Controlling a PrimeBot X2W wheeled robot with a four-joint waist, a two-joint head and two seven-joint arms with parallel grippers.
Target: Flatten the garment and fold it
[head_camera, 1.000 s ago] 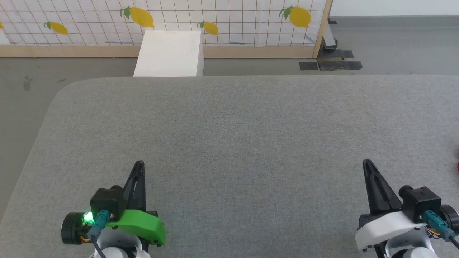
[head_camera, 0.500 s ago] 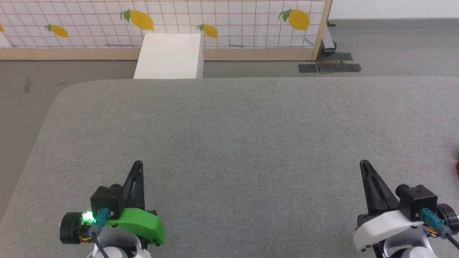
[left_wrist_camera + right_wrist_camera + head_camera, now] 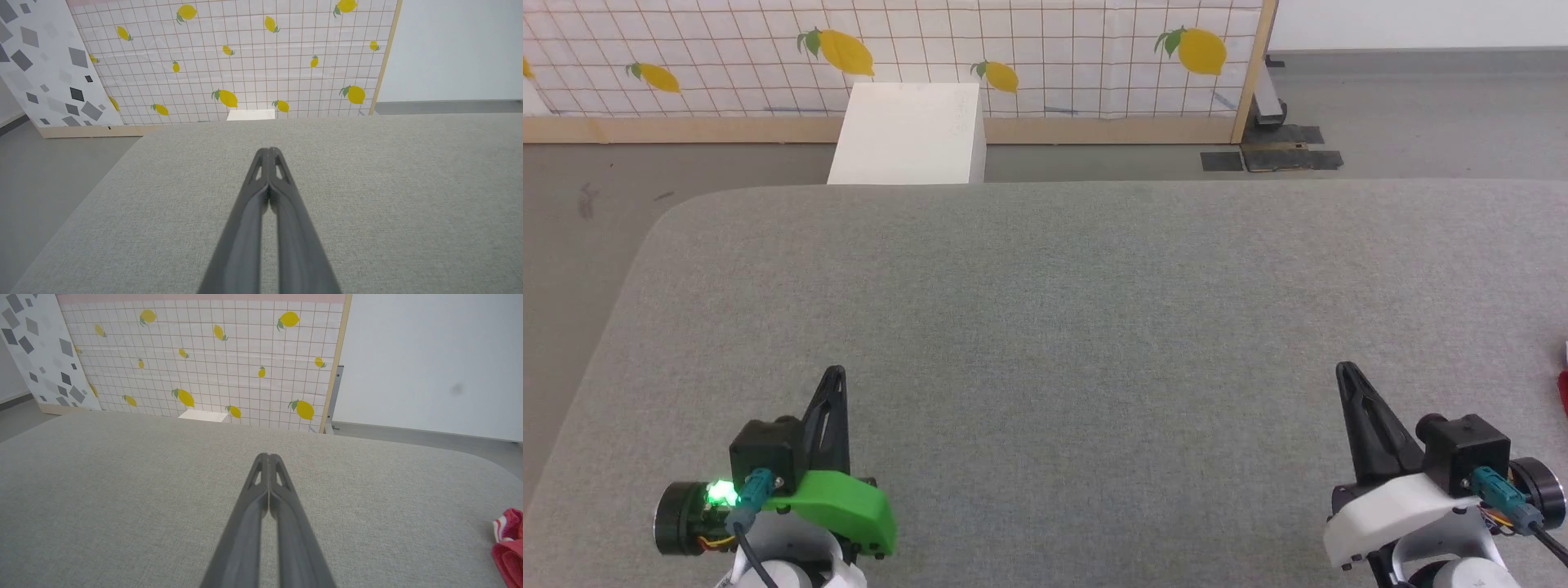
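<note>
A bunched red garment (image 3: 508, 545) with a strip of white trim lies at the right edge of the grey table (image 3: 1062, 310); a red sliver of it (image 3: 1564, 390) peeks in at the head view's right border. My right gripper (image 3: 1342, 369) hovers well above the table at the front right, shut and empty, with the garment off to its right. Its fingertips (image 3: 268, 457) meet over bare cloth. At the front left my left gripper (image 3: 836, 373) is shut too, holding nothing, and its tips (image 3: 269, 150) press together.
A white box (image 3: 907, 135) stands on the floor behind the table's far edge, before a lemon-print tiled panel (image 3: 1013, 49) with a wooden frame. Black tape patches (image 3: 1270, 159) mark the floor at the back right. The table's left corner is rounded.
The head camera has tilted up a little, so the far wall and table edge sit lower in the picture. More of the red garment shows at the right border. Both grippers stay shut.
</note>
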